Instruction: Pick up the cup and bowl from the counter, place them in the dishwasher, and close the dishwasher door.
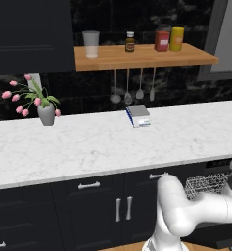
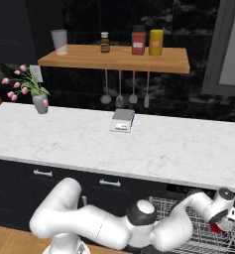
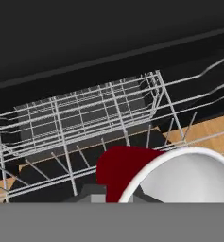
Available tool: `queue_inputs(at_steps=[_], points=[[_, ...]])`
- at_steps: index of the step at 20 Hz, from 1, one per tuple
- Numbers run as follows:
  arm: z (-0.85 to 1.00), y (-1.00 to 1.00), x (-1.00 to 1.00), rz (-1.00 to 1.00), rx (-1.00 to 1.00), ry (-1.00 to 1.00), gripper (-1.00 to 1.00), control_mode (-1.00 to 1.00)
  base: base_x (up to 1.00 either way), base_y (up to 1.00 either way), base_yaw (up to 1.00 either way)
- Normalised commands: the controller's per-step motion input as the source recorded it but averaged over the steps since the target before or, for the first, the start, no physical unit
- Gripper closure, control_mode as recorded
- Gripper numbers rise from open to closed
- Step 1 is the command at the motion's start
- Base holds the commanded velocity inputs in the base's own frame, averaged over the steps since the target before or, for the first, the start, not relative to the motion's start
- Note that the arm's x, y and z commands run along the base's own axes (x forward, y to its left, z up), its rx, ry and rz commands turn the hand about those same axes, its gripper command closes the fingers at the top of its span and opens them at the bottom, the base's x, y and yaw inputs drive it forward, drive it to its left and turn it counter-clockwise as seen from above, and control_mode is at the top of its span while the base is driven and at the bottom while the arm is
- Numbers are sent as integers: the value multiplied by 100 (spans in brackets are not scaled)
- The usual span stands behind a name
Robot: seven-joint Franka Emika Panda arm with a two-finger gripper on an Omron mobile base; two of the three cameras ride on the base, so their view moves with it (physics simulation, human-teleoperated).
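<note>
The gripper [image 2: 227, 223] is seen low at the right, below the front edge of the counter [image 2: 153, 149], reaching over the grey wire rack [image 2: 188, 233] of the open dishwasher [image 1: 213, 184]. A red object with a white inside is seen at the hand there; in the hand view it reads as a round vessel [image 3: 175, 177] with a white rim and a red outer wall, lying close against the camera above the rack's wires [image 3: 85, 113]. Whether it is the cup or the bowl cannot be told for certain. The fingers are taken to be clamped on its rim, since it is carried clear of the rack, though the finger tips themselves are hidden by it.

The vessel is judged to be light, rigid and smooth, probably glazed and therefore slippery, and breakable if dropped on the wires. A pinch across the rim wall, one finger inside and one outside, is judged the soundest hold. It should be lowered until it is borne by the rack before release.

On the worktop only a small scale [image 1: 139, 116] near the back edge and a flower vase [image 1: 46, 113] toward the left back are noted.
</note>
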Motion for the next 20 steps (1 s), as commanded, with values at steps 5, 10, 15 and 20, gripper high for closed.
queue_inputs(at_steps=[5,10,15,20], points=[[-80,-27,1,-18,5,-15,100,-100,0,0,0],[-52,-3,-1,-4,4,-6,100,-100,0,0,0],[-37,0,-3,-1,3,0,-100,-100,0,0,0],[-10,0,-1,0,1,0,-100,-100,0,0,0]])
